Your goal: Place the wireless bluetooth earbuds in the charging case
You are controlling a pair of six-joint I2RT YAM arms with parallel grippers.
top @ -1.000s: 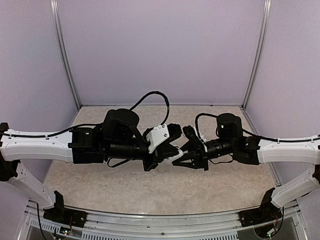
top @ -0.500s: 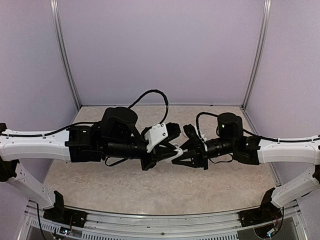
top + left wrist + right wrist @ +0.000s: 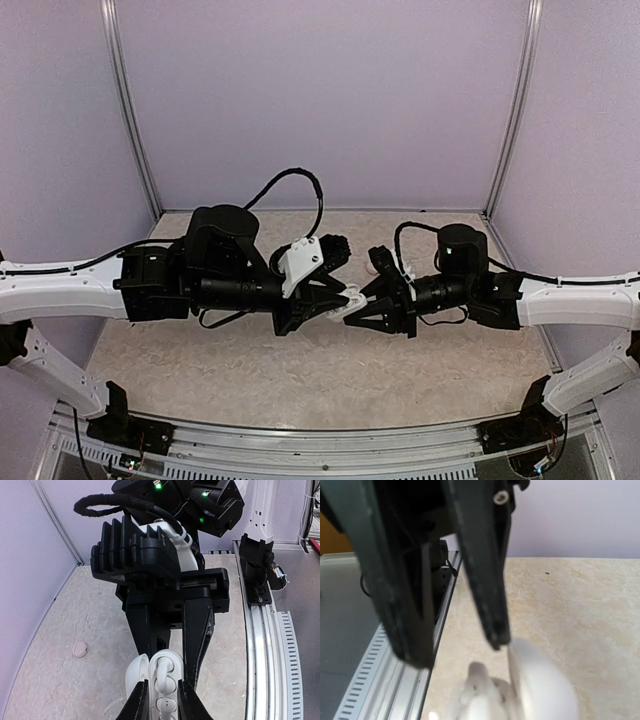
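White case point(image 3: 136, 672) in left gripper point(image 3: 162, 702) faces right gripper point(image 3: 357, 305); earbud point(image 3: 80, 649) lies aside.

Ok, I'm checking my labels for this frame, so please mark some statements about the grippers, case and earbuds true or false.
1. The left gripper is shut on the charging case. True.
2. The case lies on the table. False: it is held up off it.
3. The case lid is shut. False: it stands open.
4. A loose earbud lies on the table. True.
5. The right gripper is shut. False: its jaws stand apart.
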